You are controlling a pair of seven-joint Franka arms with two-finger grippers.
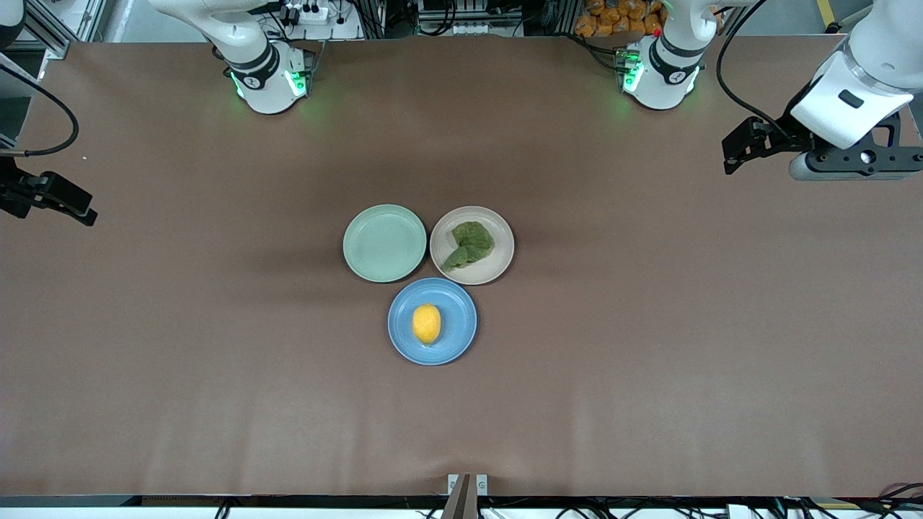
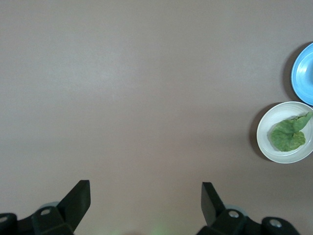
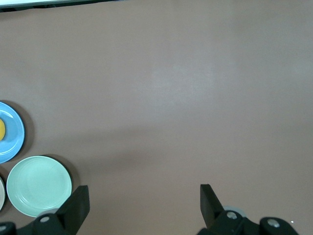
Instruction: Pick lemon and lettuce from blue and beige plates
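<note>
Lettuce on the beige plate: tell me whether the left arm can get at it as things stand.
Probably yes. The lettuce lies uncovered on the beige plate, and only bare table separates it from the left gripper, which is open over its own end of the table.

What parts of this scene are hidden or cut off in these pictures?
- Blue plate: left wrist view, cut by the picture edge, lemon out of sight.
- Lemon: right wrist view, only a sliver at the edge.
- Beige plate: right wrist view, barely a rim, lettuce unseen.
- Right pincer: front view, partly cut by the edge.
</note>
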